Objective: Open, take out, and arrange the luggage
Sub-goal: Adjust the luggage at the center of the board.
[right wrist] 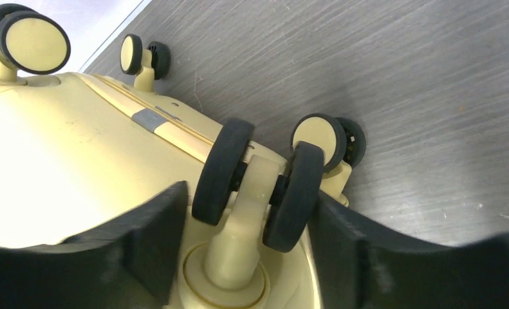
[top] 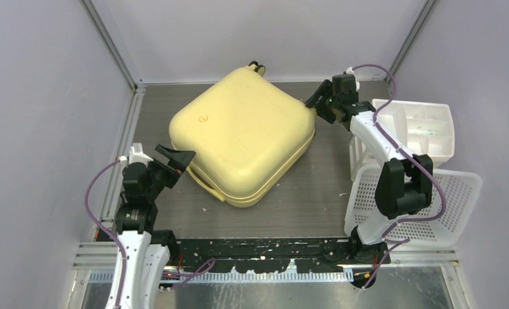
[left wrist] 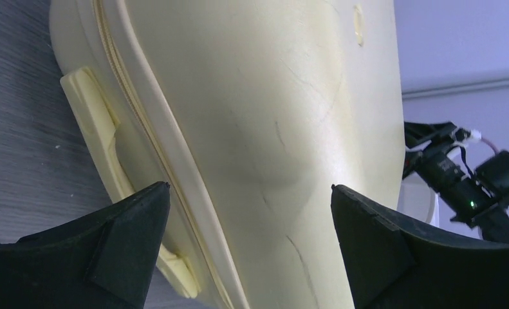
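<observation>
While zipped shut and flat on one shell, seen as the luggage (top: pixel 242 135) filling the middle of the table (top: pixel 303 206), turned diamond-wise with one corner toward the far edge and another toward the near-left corner. Closed all round, with no lining or contents on show. Judged to be at the very first stage, with the opening not yet begun.

Posted at the near-left corner of the case: left gripper (top: pixel 176 156), jaws spread wide and grasping nothing. Aimed along the side carrying the moulded handle (left wrist: pixel 94 122) and the zip seam (left wrist: pixel 142 129). Looks placed there to reach the seam or to steady that side, though only as a judgement.

Stationed at the opposite, far-right corner: right gripper (right wrist: pixel 250 192), fingers straddling a twin caster wheel (right wrist: pixel 222 170) with one pad close on each flank. Cannot tell whether clamped onto the wheel or merely bracketing it. Probably set there to pin the case against sliding or swivelling during work on the far side, given a smooth shell and free-rolling casters.

Parked at the right edge of the table, apart from the case: white perforated basket (top: pixel 461 193) and white divided bin (top: pixel 425 125), likely waiting to receive whatever comes out.
</observation>
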### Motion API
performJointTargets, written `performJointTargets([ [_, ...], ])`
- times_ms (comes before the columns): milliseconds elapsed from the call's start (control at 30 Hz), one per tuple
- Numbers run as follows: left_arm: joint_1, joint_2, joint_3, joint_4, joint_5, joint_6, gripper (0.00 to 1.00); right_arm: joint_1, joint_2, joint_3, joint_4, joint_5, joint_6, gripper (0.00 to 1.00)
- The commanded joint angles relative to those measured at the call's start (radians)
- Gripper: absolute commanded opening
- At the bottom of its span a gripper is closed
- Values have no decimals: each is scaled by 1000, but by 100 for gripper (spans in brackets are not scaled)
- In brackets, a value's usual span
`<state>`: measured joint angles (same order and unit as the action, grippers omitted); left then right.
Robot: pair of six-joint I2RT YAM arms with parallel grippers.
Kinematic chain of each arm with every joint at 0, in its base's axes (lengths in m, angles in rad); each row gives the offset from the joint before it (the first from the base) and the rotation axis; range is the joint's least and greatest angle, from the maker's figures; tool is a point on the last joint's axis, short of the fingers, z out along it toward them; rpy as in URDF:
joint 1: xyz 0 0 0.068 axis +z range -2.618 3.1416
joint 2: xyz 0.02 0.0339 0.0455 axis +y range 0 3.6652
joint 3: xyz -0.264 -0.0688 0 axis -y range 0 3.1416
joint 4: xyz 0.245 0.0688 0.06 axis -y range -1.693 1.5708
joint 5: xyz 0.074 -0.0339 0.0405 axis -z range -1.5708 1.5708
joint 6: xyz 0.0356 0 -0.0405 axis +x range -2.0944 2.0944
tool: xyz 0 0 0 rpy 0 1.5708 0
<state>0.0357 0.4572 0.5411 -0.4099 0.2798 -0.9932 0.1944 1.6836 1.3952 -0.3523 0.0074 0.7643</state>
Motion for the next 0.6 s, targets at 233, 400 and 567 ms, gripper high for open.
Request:
performJointTargets([
  [233, 3, 228, 12, 287, -61, -14, 96, 11, -225, -57, 57, -65, -215, 97],
  [400, 4, 322, 46, 330, -57, -4, 94, -22, -309, -76, 59, -249, -436, 100],
  [567, 4, 403, 87, 380, -73, 26, 94, -66, -356, -99, -1, -533, -666, 100],
])
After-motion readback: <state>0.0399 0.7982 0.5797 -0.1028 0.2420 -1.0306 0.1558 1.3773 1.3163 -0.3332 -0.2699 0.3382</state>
